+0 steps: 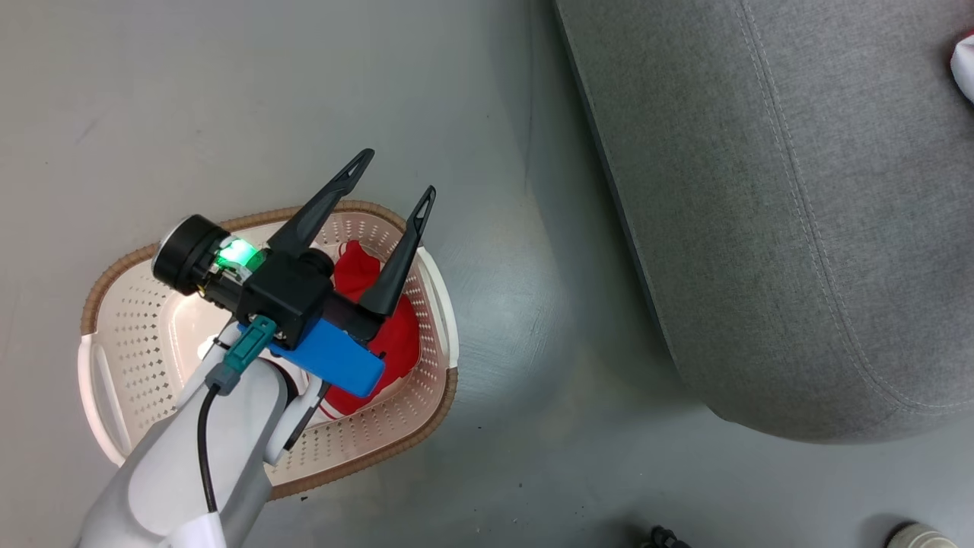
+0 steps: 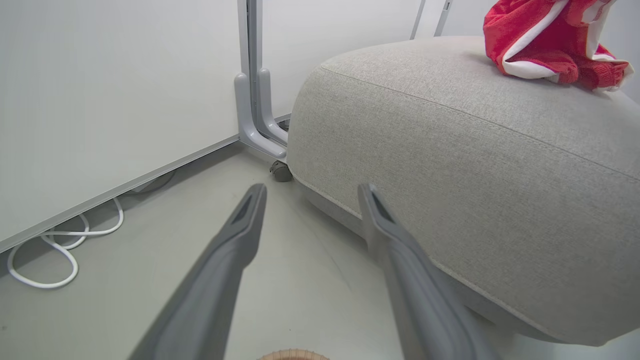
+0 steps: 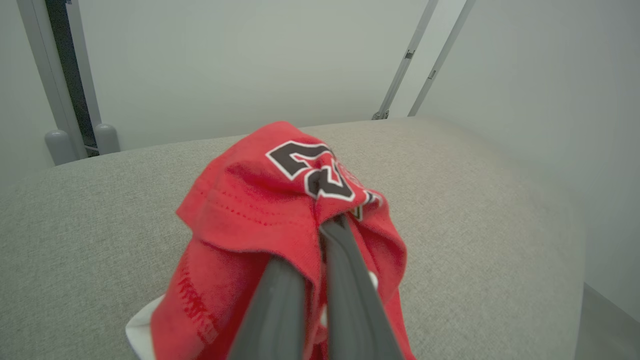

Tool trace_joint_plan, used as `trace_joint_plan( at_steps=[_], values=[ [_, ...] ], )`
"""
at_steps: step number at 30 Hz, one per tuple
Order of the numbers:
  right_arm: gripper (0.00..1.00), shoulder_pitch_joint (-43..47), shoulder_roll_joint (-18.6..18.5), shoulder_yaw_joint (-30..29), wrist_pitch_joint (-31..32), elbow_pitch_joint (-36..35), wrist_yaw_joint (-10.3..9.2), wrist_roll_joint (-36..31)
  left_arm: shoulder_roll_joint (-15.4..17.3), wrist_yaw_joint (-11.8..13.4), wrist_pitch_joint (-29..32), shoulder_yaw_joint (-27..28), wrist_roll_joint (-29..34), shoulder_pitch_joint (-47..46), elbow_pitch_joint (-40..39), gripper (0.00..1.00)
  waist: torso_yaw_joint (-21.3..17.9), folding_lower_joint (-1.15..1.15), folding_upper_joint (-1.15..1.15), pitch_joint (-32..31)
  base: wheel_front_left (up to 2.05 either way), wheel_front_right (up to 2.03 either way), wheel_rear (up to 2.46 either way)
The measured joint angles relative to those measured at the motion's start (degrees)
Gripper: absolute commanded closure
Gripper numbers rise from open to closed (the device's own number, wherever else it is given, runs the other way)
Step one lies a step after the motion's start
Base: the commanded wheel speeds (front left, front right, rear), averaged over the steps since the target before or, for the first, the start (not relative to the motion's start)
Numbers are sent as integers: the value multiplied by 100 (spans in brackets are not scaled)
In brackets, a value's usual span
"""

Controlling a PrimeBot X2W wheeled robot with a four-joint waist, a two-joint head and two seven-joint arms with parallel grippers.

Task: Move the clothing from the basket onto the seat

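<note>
Left hand [image 1: 400, 170] wide above basket [image 1: 137, 327] — right hand [image 3: 322, 240] clamping jersey [image 3: 250, 210] over grey seat [image 3: 450, 200], white partition [image 3: 225, 65] behind.

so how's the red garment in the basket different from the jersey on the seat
The red garment lies in the basket; the jersey sits on the grey seat. The right gripper is shut on the jersey; the left gripper hangs open over the red garment. The jersey shows black-and-white numerals; the red garment shows plain red. Both are crumpled red cloth.
</note>
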Motion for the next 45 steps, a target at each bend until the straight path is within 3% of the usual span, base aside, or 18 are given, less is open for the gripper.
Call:
trace_joint_plan(
  at_steps=[11,12,13,14,28,39,45],
  values=[
    [100,-9,14,-151,-587,988,0,-393,0,75,63,-83,8,57,-137,0,47,-1,0,-7,0,0,0],
    [66,-18,12,-149,-610,1036,0,-408,-4,75,63,-87,-5,57,-133,0,45,-1,0,-17,0,0,0],
    [51,-25,8,-145,-631,1078,0,-426,-9,76,63,-91,-20,58,-125,0,43,-1,0,-29,0,0,0],
    [0,-44,2,-138,-633,1118,0,-431,-10,83,59,-99,-20,58,-120,0,43,-1,0,-40,0,0,0],
    [0,-131,-82,-83,-733,1419,0,-396,-118,99,-24,-200,-78,57,71,0,116,-1,0,-227,0,0,0],
    [0,736,-8,309,-766,1195,0,-391,-656,59,-183,-194,-343,316,681,0,291,-2,0,-926,0,0,0],
    [0,1528,190,557,-714,546,0,-264,-980,19,-192,137,-394,695,746,0,452,-2,0,-1548,0,0,0]
  ],
)
